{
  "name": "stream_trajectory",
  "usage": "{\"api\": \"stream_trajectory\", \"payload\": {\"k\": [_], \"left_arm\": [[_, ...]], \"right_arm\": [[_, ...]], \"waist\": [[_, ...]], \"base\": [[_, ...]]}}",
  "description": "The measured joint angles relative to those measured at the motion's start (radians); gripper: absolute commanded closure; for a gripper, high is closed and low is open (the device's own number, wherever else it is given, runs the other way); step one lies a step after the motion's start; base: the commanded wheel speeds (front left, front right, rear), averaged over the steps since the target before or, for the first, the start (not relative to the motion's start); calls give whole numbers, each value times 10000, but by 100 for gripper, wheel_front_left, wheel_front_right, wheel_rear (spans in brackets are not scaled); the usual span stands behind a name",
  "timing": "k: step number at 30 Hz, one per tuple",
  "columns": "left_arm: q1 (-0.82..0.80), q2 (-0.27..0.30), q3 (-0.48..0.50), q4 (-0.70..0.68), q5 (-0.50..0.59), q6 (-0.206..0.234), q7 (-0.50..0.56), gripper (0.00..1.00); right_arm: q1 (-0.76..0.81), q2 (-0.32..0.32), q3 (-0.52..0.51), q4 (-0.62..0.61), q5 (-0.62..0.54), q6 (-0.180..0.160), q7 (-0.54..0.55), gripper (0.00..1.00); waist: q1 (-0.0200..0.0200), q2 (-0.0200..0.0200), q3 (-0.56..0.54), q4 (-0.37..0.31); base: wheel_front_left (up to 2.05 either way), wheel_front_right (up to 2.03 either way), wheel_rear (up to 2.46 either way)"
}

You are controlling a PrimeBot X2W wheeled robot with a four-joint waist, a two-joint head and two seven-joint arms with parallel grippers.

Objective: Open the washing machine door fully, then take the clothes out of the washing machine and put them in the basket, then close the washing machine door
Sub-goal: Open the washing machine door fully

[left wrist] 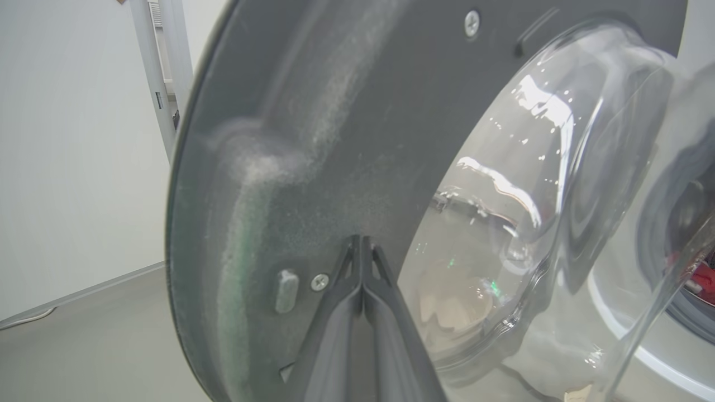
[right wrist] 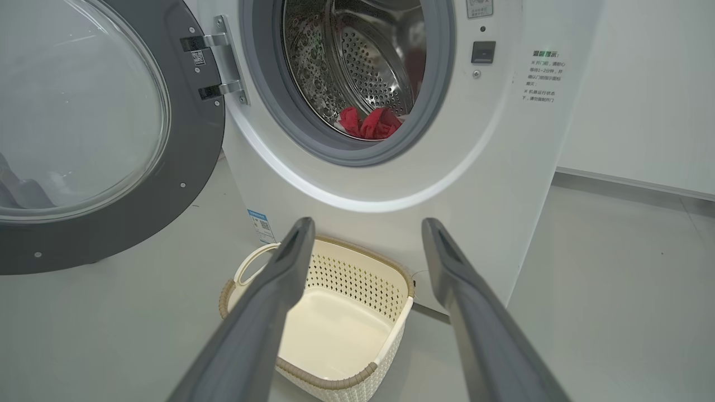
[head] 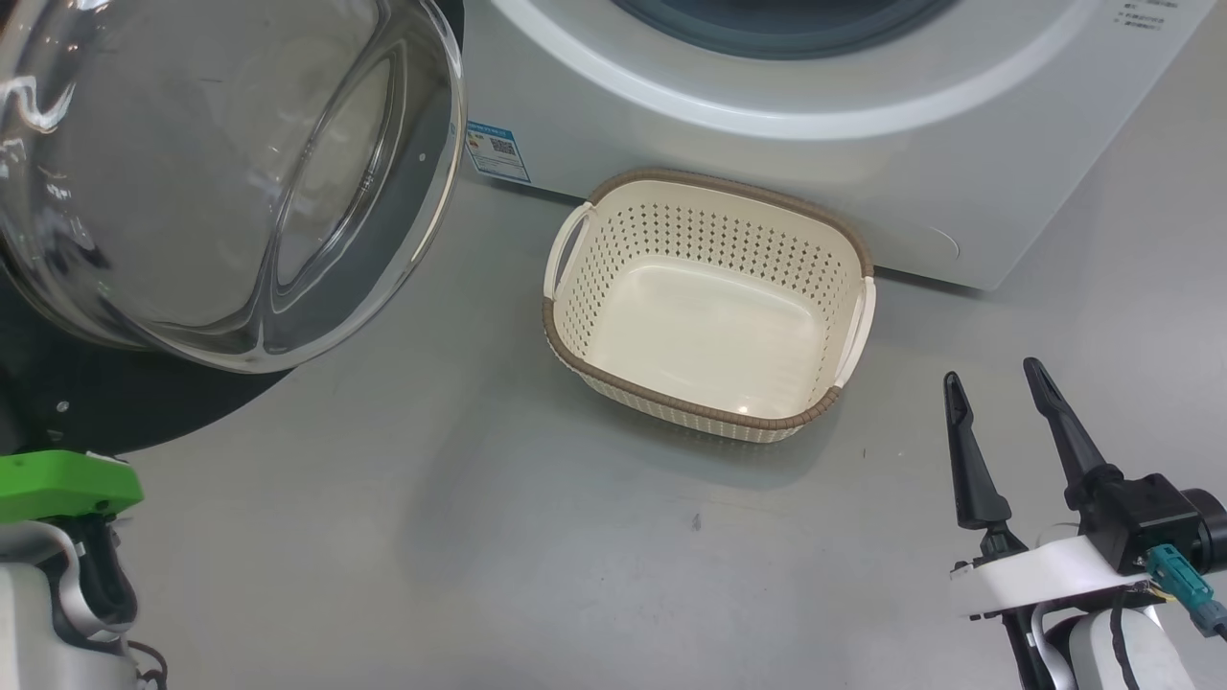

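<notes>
Head view: we find the washing machine door (head: 230, 172) swung out at the left, glass bowl towards us. The basket (head: 729, 240) stands empty on the floor just before the washing machine (head: 863, 172). The right gripper (head: 992, 370) hangs to the basket's right, fingers spread, holding nothing. A blue label (head: 498, 151) with a square code sits low on the cabinet, its print too small to read. Left wrist view: the left gripper (left wrist: 360, 241) has its fingers pressed together, tips at the door's grey inner face beside a screw (left wrist: 320, 282). Whether they touch it we cannot tell. Right wrist view: the clothes (right wrist: 371, 123) lie as a low red heap, wider than tall, on the floor of the drum (right wrist: 363, 61), ahead of and above the spread fingers, with the basket below that line. We judge the right arm the nearer for the reach. A panel of characters (right wrist: 539, 75) right of the opening, green heading, is not legible.
</notes>
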Motion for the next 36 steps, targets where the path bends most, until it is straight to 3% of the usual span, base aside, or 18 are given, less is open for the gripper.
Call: {"api": "stream_trajectory", "payload": {"k": [11, 28, 36], "left_arm": [[-93, 46, 263, 180, 297, 0, -2, 100], [748, -665, 447, -924, 1206, -13, -46, 100], [1715, -874, -84, -1616, 1542, -408, -44, 100]], "right_arm": [[-81, 2, -2, 84, -4, 44, 0, 0], [-112, 21, -8, 395, 8, 121, 0, 0], [12, 48, 29, 447, 65, 132, 0, 0]], "waist": [[0, 0, 2, -65], [0, 0, -552, -71], [0, 0, -954, -138]], "base": [[0, 0, 0], [0, 0, 0], [0, 0, 0]]}}
